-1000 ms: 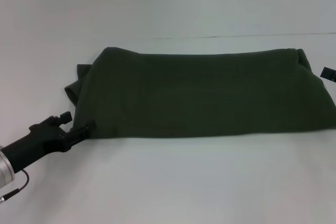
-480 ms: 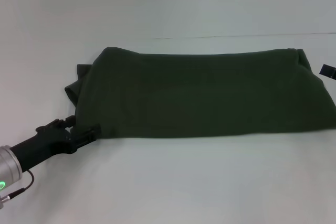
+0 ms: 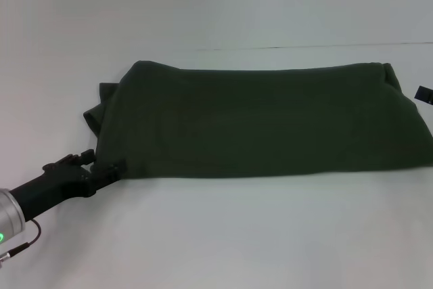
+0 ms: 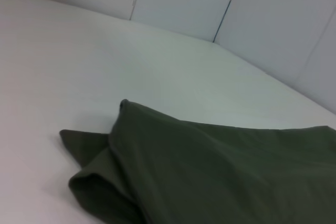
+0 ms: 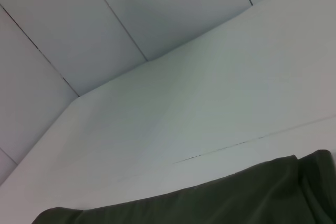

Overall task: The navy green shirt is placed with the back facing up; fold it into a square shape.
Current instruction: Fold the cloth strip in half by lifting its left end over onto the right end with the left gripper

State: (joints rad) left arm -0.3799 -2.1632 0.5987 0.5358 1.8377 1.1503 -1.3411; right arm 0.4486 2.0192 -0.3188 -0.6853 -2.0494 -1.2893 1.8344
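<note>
Left tool (image 3: pixel 111 169) pokes the navy green shirt (image 3: pixel 264 123) corner on the desk (image 3: pixel 270 235); grip state, open.

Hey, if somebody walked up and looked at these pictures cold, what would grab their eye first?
First, the navy green shirt, a long dark band folded lengthwise across the white table, plain side up, with a sleeve poking out at its left end. Next, the left gripper, reaching in from the lower left with its tip at the shirt's near left corner. At the far right edge, only a small dark piece of the right gripper shows beside the shirt's right end.
</note>
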